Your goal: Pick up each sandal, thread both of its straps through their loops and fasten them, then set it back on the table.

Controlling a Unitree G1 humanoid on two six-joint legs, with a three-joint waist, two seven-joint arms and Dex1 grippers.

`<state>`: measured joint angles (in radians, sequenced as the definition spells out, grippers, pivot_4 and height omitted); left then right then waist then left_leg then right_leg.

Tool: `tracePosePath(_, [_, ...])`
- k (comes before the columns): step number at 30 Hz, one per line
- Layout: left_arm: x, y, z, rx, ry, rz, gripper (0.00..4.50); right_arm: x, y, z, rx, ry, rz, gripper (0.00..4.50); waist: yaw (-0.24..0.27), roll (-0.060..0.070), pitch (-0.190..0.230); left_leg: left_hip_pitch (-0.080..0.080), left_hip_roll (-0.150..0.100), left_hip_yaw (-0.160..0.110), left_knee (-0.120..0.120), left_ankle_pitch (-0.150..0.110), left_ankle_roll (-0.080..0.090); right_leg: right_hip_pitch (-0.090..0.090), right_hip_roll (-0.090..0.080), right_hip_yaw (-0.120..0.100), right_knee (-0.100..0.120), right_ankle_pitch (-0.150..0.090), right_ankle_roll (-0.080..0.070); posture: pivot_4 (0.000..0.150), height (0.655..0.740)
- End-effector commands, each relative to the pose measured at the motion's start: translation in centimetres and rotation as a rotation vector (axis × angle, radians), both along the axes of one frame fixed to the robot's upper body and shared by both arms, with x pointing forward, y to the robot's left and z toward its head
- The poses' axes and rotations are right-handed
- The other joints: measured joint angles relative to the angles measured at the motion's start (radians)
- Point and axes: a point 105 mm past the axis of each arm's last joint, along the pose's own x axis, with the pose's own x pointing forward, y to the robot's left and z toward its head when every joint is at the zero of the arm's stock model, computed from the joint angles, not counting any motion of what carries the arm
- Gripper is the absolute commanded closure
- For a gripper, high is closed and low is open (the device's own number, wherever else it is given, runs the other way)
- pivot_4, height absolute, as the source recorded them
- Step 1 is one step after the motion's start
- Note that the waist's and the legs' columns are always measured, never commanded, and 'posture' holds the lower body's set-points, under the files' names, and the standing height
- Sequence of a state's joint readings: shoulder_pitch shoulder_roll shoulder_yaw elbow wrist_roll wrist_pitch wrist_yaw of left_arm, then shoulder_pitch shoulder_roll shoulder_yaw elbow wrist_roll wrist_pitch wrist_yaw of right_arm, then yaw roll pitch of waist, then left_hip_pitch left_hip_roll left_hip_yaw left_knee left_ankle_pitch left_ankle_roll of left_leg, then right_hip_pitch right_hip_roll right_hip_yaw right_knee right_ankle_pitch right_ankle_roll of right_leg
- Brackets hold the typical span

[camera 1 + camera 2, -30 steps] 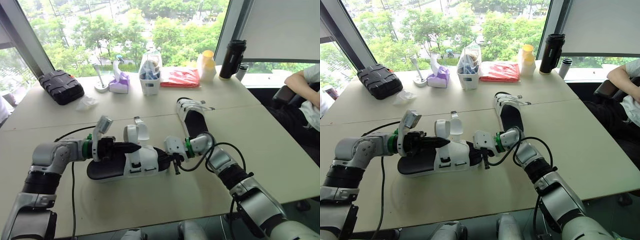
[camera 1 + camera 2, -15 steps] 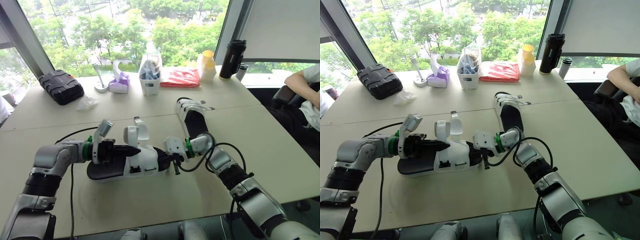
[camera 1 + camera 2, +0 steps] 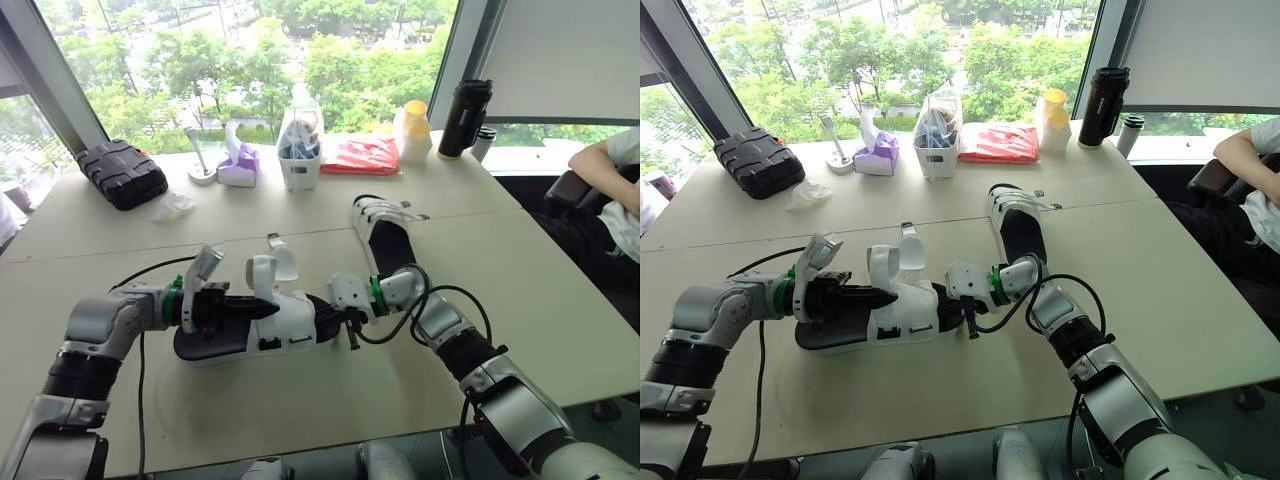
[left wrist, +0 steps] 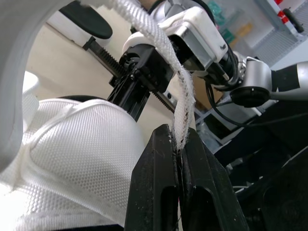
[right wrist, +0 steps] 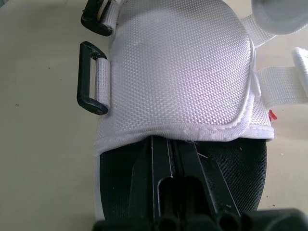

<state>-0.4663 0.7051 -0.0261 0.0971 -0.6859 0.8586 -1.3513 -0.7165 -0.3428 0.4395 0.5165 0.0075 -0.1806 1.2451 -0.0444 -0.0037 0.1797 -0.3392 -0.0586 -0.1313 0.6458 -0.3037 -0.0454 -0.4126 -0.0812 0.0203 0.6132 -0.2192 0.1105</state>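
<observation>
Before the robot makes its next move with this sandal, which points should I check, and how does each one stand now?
1. Left gripper is shut on the white strap: ok.
2. Black loops are free to take a strap: ok.
3. Strap is threaded through a loop: not ok.
4. Right gripper truly holds the sandal: cannot tell, its tips are under the white upper.
5. Second sandal lies apart on the table: ok.

Bright daylight through window [image 3: 250, 60], soft shadows
</observation>
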Motion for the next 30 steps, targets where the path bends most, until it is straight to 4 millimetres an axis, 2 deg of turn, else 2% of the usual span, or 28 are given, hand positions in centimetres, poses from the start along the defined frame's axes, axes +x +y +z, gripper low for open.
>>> tracePosePath(1, [0.2, 0.1, -0.1, 0.027, -0.088, 0.011, 4.44, -0.3, -1.5, -3.1, -0.129, 0.074, -0.039, 4.5, 0.0, 0.0, 0.0, 0.0, 0.0, 0.0, 0.0, 0.0, 0.0, 0.0, 0.0, 0.0, 0.0, 0.0, 0.0, 0.15, 0.74])
tracePosePath(5, [-0.2, -0.1, -0.1, 0.028, -0.147, -0.007, 4.44, -0.4, -1.5, -3.2, -0.13, 0.075, -0.038, 4.5, 0.001, 0.0, 0.0, 0.0, 0.0, 0.0, 0.0, 0.0, 0.0, 0.0, 0.0, 0.0, 0.0, 0.0, 0.0, 0.15, 0.74])
tracePosePath(16, [-2.5, -0.6, -1.3, 0.067, -0.132, -0.092, 4.44, -0.4, -1.5, -3.2, -0.129, 0.073, -0.038, 4.5, 0.0, 0.0, 0.0, 0.0, 0.0, 0.0, 0.0, 0.0, 0.0, 0.0, 0.0, 0.0, 0.0, -0.002, -0.003, 0.15, 0.74])
tracePosePath(27, [-2.5, -0.1, -2.6, 0.146, -0.198, -0.063, 4.44, -0.4, -1.3, -3.3, -0.127, 0.073, -0.035, 4.5, 0.0, 0.0, 0.0, 0.0, 0.001, 0.0, -0.001, 0.0, 0.0, 0.0, 0.0, 0.0, 0.0, -0.002, -0.003, 0.15, 0.74])
tracePosePath(30, [-2.6, 0.4, -2.4, 0.163, -0.177, -0.044, 3.54, -0.4, -1.3, -3.2, -0.126, 0.073, -0.037, 4.5, 0.0, 0.0, 0.0, 0.0, 0.001, 0.0, -0.001, 0.0, 0.0, 0.0, 0.0, 0.0, 0.0, -0.002, -0.003, 0.15, 0.74])
